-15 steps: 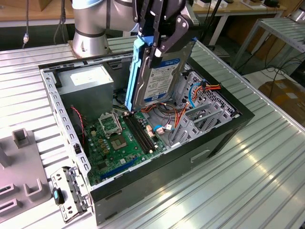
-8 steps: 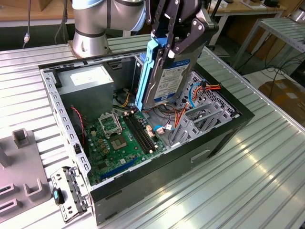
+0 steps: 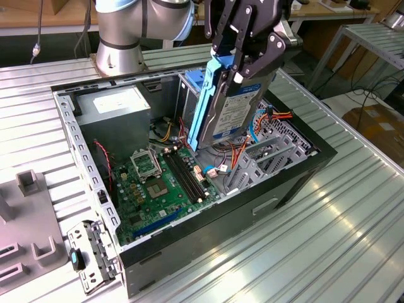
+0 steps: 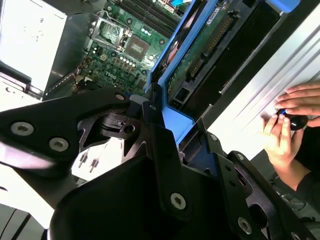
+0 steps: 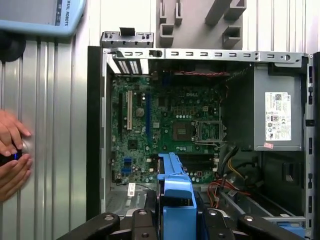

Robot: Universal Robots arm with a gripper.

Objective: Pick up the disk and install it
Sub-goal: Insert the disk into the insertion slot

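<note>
The gripper (image 5: 176, 225) grips the disk (image 5: 175, 182), its blue frame standing edge-up between the black fingers. Beneath the gripper lies the open computer case (image 5: 95, 125), its green circuit board (image 5: 165, 120) bare and the grey power box (image 5: 277, 115) off to one side. On the gripper's other side, a person's hands (image 5: 11, 132) rest on the ribbed table (image 5: 55, 125).

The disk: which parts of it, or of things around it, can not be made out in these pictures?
- Exterior view: the gripper covers the top end of the disk; its label print is too small to read.
- First wrist view: the disk shows edge-on, so its label is hidden; the picture's edge cuts off its near end.
- Second wrist view: a person's hands partly cover a small dark object.
</note>
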